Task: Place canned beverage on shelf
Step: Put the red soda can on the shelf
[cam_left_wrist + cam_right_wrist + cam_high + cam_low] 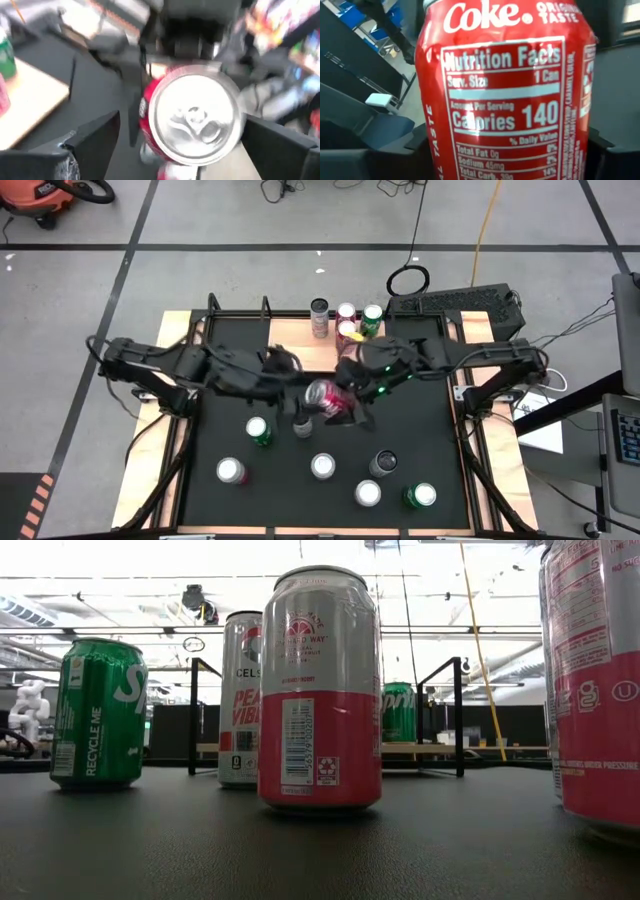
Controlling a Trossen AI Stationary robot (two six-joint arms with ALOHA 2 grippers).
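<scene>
A handover in mid-air above the middle of the counter. The right gripper [345, 405] has its jaws pinching a red Coke can [326, 397], lying tilted on its side above the black mat [420, 430]; the right wrist view shows the can's nutrition label filling the space between the two dark fingers. The left gripper [292, 383] stands just beside the can's end with its jaws spread; in the left wrist view the can's silver top faces the camera and sits between the fingers without either clearly touching it, so the left arm appears to have let go or not to have gripped.

Farther out, the shelf [290, 358], a light-brown wooden board at the far edge of the mat, is partly hidden by both arms. Four cans [345, 320] stand in a cluster just right of its middle; whether they rest on the board or just behind it cannot be told from above. On the near half of the mat, seven further cans wait upright, among them a green Sprite can [259, 431] and a second green can [421, 497] near the right corner.

Judged from this layout, the task is partly done: the held can has yet to be carried to the shelf and stood upright, and the seven on the mat remain.
</scene>
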